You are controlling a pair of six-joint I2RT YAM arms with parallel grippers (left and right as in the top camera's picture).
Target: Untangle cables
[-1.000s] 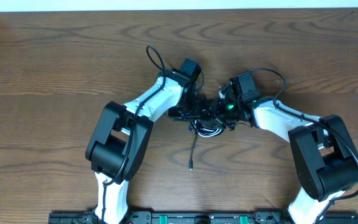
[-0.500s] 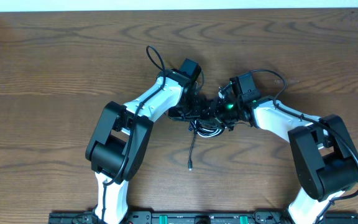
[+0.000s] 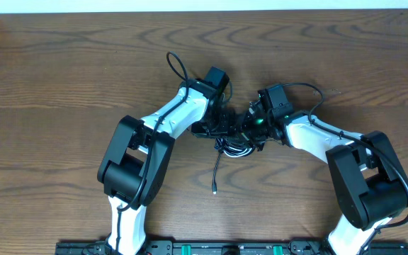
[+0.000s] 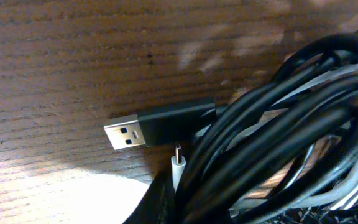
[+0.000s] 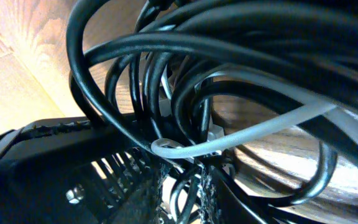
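Note:
The cables lie as a tangled bundle of black cords and one white cord at the middle of the table, between both grippers. One loose black cord runs toward the front and ends in a plug. My left gripper is shut at the bundle's left side. In the left wrist view, a black USB plug and a white plug tip lie beside the black loops. My right gripper is part open around thin black cord strands, and the white cord crosses just above its pads.
The brown wooden table stretches out on all sides. The arms' own thicker black wires loop at the left wrist and the right wrist. A black rail runs along the front edge.
My right wrist has shifted slightly left and back toward the bundle. The loose cord's plug end has slid a little to the left. The left arm has not moved.

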